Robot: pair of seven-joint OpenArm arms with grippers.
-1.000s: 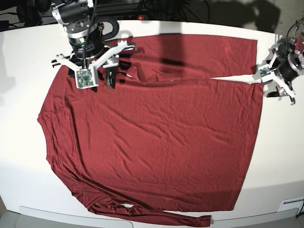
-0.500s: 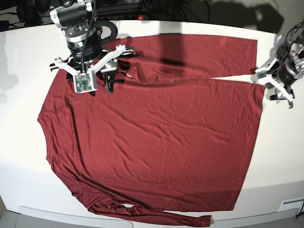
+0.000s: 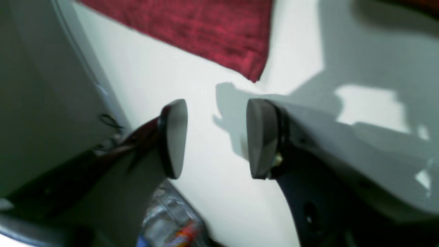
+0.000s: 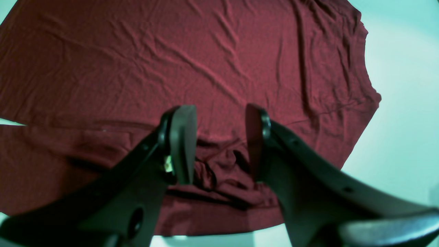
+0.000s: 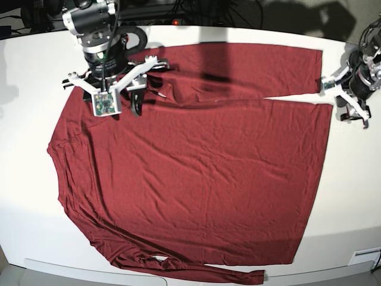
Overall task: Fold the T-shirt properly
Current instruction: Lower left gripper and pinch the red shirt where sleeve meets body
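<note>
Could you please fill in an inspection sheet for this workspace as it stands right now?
Surface: white table, bare around the garment.
Job's things: maroon T-shirt lies spread flat and wrinkled; one sleeve is folded along the far edge, the other lies along the near edge; body not yet folded.
Clutter: a clear plastic package with red and blue on it at the table's edge.
Grippers: right gripper is open above bunched fabric at the shoulder, holding nothing; left gripper is open over bare table just off a corner of the shirt, holding nothing.
Cables: dark cables run behind the far edge.
Surroundings: a light strip lies along the near edge; beyond the table it is too dark to tell.
</note>
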